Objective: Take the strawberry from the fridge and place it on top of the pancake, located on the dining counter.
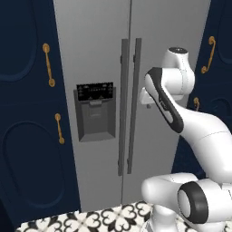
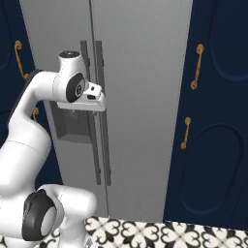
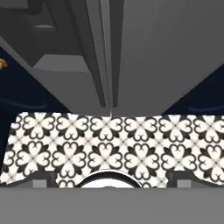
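Tall grey side-by-side fridge (image 1: 104,54) w/ black display + recessed dispenser: both doors shut, so you can't see inside. Two-finger gripper (image 3: 111,177) held in front of the paired vertical door handles (image 1: 129,104), apart from them, aimed down at the black-and-white patterned floor tiles (image 3: 109,148). Fingertips spread wide, holding nothing. Navy cabinets w/ gold handles (image 1: 27,90) flank both sides.
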